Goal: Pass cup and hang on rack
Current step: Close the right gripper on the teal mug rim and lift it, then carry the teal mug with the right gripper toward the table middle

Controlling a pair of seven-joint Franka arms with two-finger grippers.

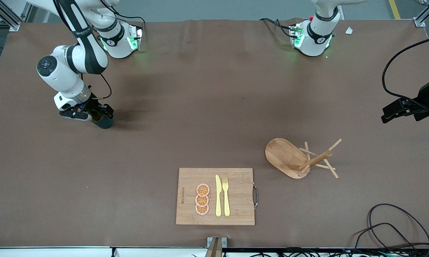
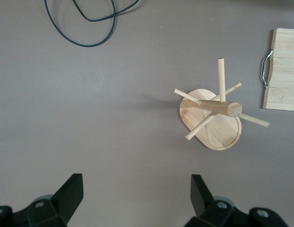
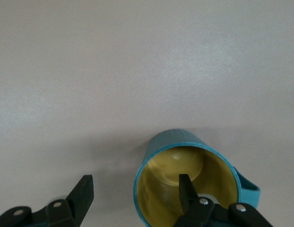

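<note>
Right jaws astride cup [image 3: 184, 182] wall, brown table [image 1: 207, 107].

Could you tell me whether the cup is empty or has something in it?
Empty: the right wrist view looks into the cup and shows only its bare yellowish inside.

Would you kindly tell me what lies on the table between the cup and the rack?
Nothing: the front view shows only bare brown tabletop between the cup and the rack. The cutting board lies nearer the camera, off that line.
</note>
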